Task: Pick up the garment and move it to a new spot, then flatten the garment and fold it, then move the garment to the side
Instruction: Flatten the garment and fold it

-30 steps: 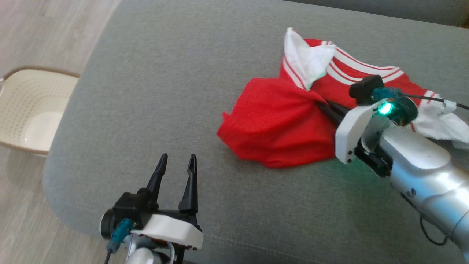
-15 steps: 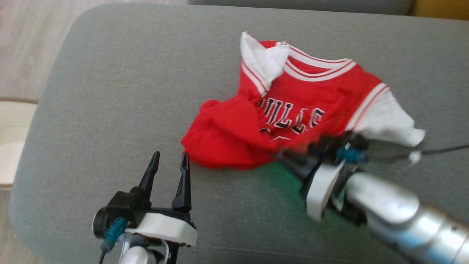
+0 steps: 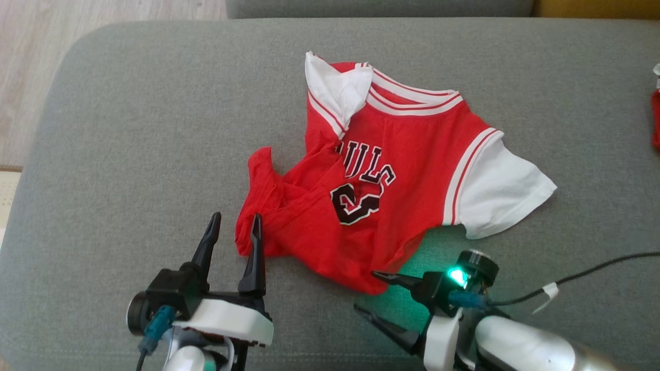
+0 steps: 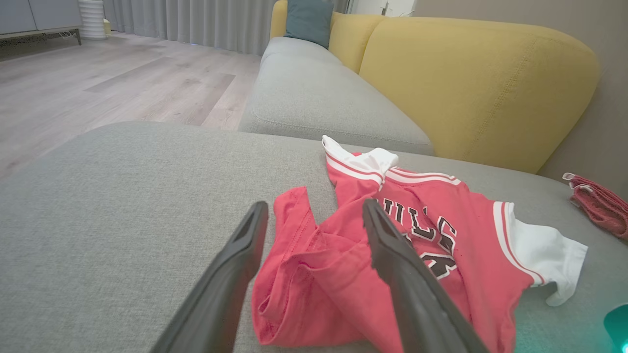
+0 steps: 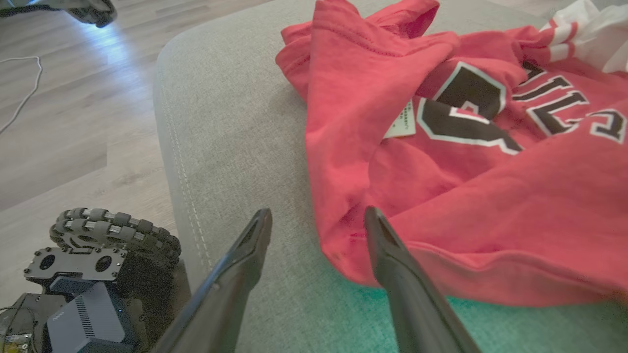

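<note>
The garment is a red jersey with white sleeves and black lettering. It lies face up on the grey cushion, its lower left part bunched and one sleeve folded over the collar. My left gripper is open at the garment's near left corner, its right fingertip at the hem. In the left wrist view the left gripper frames the crumpled hem of the garment. My right gripper is open just in front of the bottom hem, holding nothing. In the right wrist view the right gripper points at the garment.
Another red cloth lies at the cushion's right edge. A yellow sofa back rises behind the cushion. Wooden floor lies to the left. The robot's wheeled base sits below the near edge. A black cable trails from the right wrist.
The right gripper has let go of the garment, opened and drawn back to the near edge. The garment now lies more spread out, lettering up. The head view has shifted.
</note>
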Tool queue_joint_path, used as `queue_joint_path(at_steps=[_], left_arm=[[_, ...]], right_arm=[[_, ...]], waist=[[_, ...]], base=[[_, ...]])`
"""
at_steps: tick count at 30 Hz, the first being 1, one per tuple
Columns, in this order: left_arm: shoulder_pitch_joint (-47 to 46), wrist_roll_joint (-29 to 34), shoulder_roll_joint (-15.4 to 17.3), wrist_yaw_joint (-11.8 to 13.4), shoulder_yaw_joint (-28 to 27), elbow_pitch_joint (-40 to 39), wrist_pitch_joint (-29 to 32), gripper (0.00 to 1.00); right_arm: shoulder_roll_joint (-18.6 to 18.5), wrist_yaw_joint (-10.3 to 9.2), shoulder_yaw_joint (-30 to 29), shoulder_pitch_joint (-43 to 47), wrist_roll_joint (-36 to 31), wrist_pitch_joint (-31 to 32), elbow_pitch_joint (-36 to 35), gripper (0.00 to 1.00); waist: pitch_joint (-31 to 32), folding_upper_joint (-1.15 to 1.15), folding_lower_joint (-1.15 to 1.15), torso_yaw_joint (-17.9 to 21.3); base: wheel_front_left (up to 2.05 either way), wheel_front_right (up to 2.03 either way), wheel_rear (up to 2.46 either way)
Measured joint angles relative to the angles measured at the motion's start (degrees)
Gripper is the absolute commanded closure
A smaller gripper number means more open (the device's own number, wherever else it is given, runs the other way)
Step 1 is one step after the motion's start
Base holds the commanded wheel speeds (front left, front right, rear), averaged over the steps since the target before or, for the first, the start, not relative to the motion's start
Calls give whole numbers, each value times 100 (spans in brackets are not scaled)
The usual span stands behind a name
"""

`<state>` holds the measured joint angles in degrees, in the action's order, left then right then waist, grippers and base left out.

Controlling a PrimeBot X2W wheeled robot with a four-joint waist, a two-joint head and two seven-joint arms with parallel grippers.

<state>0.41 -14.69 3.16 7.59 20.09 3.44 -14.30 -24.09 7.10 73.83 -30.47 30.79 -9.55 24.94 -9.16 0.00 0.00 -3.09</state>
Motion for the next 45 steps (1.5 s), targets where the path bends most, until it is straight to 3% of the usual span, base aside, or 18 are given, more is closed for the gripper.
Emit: queue_joint_path(at_steps=[8, 16, 20, 25, 31, 39, 45], left_arm=[[109, -2, 0, 9, 24, 30, 0, 0], [243, -62, 1, 49, 155, -3, 0, 0], [241, -114, 1, 51, 219, -35, 0, 0], [163, -146, 0, 81, 345, -37, 0, 0], [51, -274, 0, 107, 421, -38, 0, 0], [46, -412, -1, 203, 548, -57, -1, 0], [45, -412, -1, 208, 586, -101, 0, 0]], right_arm=[[-246, 0, -181, 53, 461, -222, -240, 0], [-427, 0, -1474, -42, 294, -213, 0, 0], [-201, 0, -1884, -328, 65, -88, 559, 0], [172, 0, -1902, -936, -374, 7, 1363, 0], [723, 0, -2464, -1224, 433, 404, 2527, 0], [884, 0, -2633, -1358, 1161, 604, 3394, 0], [981, 0, -2766, -1637, 1477, 563, 3819, 0]], waist=[[216, 0, 0, 51], [323, 0, 0, -126], [269, 0, 0, -337], [138, 0, 0, -715], [-17, 0, 0, -1285], [-209, 0, 0, -2020], [-354, 0, 0, -2298]], base=[[0, 0, 0], [0, 0, 0], [0, 0, 0], [0, 0, 0], [0, 0, 0], [0, 0, 0], [0, 0, 0]])
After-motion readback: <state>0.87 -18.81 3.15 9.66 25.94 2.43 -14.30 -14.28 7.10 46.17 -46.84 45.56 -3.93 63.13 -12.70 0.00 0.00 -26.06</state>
